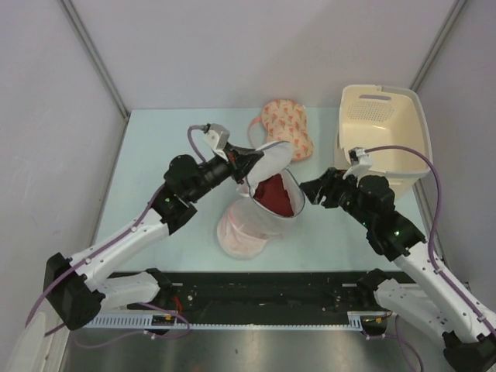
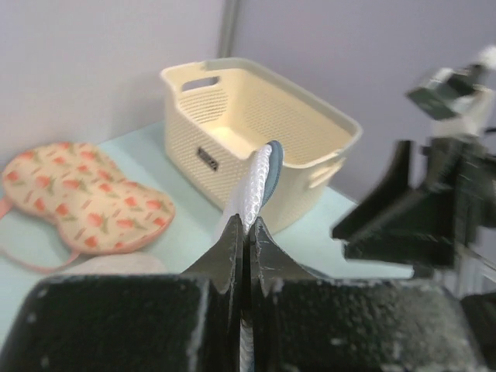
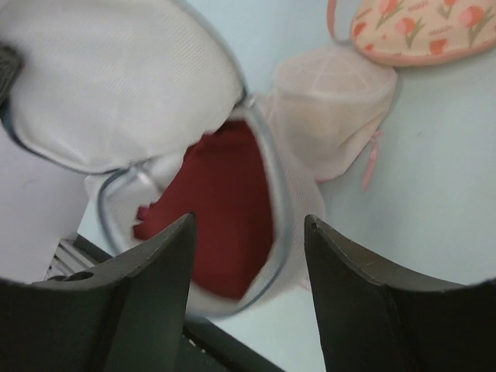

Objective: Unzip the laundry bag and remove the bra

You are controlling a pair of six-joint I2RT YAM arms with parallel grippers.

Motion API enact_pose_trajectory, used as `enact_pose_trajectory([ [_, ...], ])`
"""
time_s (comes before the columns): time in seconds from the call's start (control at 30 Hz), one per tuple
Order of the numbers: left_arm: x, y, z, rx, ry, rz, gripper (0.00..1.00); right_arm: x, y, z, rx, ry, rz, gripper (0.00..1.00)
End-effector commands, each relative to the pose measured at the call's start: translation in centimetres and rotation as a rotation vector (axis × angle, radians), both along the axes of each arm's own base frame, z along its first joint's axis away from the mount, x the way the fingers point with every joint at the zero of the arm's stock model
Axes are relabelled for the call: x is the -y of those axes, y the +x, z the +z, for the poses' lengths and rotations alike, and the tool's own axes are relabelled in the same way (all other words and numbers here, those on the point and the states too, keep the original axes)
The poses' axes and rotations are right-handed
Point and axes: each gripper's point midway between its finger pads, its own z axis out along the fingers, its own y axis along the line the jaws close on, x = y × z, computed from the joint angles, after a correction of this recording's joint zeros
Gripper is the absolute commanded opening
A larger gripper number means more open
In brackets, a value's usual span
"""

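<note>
White see-through mesh, round, w/ a grey zip rim: the laundry bag (image 1: 262, 208) is at mid-table, zip undone most of the way round. Its upper half is swung up and back like a lid, so the mouth gapes toward the right arm.

Inside is the bra (image 3: 221, 198) — dark red soft fabric, bunched up in the lower half. It fills most of the opening and sits within the rim, w/ one small fold poking up near the left edge in the right wrist view. Straps can't be made out.

L gripper (image 2: 248, 232) is clamped tight on the edge of the raised mesh half, which stands up betw. the closed tips. R gripper (image 3: 249, 225) is just beside the bag mouth, pointed at the red fabric, jaws spread apart w/ nothing betw. them. Can't tell if it's touching the rim.

A round mesh pouch (image 1: 242, 232) w/ pink trim lies at the bag's near-left side, overlapping it in the top view. A peach patterned bra (image 1: 288, 128) w/ pink straps is at the back of the table (image 1: 155, 155), and a cream basket (image 1: 384, 128) sits at the back right — both apart from the bag.
</note>
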Motion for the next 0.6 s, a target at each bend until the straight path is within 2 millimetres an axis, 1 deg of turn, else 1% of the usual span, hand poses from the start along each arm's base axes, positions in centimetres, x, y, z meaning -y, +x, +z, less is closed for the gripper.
enact_pose_trajectory([
  [0.0,-0.1,2.6,-0.6,-0.068,0.059,0.26,0.0,0.1,-0.7,1.5,-0.004,-0.037,-0.083,0.63],
  [0.03,0.1,2.8,-1.0,-0.077,0.059,0.279,0.0,-0.1,-0.8,1.8,-0.004,-0.037,-0.088,0.63],
  [0.07,0.6,3.1,-2.0,-0.103,0.066,0.29,0.0,-0.3,-0.5,1.4,-0.017,-0.048,-0.109,0.64],
  [0.1,1.0,3.1,-2.4,-0.143,0.046,0.283,0.01,-0.8,-0.5,1.8,-0.017,-0.045,-0.101,0.65],
  [0.13,1.2,3.4,-3.0,-0.163,0.052,0.289,0.0,-1.7,-0.6,1.6,-0.027,-0.046,-0.078,0.65],
  [0.17,1.5,3.7,-3.9,-0.181,0.068,0.293,0.0,-2.6,-0.2,0.9,-0.053,-0.062,-0.066,0.65],
  [0.2,1.6,3.7,-4.5,-0.19,0.07,0.291,0.0,-3.4,0.0,0.8,-0.057,-0.059,-0.051,0.65],
  [0.23,1.7,3.6,-4.8,-0.195,0.063,0.286,0.01,-4.2,-0.1,0.3,-0.072,-0.06,-0.037,0.65],
  [0.27,1.6,3.5,-4.9,-0.192,0.054,0.28,0.0,-4.9,0.4,-1.2,-0.106,-0.091,-0.037,0.65],
  [0.33,1.2,3.4,-6.0,-0.202,0.053,0.294,0.0,-5.6,0.8,-2.2,-0.134,-0.098,-0.034,0.66],
  [0.37,1.2,3.4,-6.2,-0.205,0.057,0.295,0.0,-6.0,1.3,-3.8,-0.166,-0.131,-0.045,0.66],
  [0.47,1.0,3.3,-6.5,-0.215,0.07,0.298,0.0,-6.5,2.0,-6.0,-0.203,-0.18,-0.058,0.68],
  [0.5,0.9,3.2,-6.5,-0.213,0.07,0.299,0.01,-6.9,2.4,-7.1,-0.223,-0.199,-0.058,0.7],
  [0.57,0.8,3.1,-6.5,-0.21,0.071,0.298,0.0,-7.0,2.8,-8.1,-0.24,-0.212,-0.072,0.72],
])
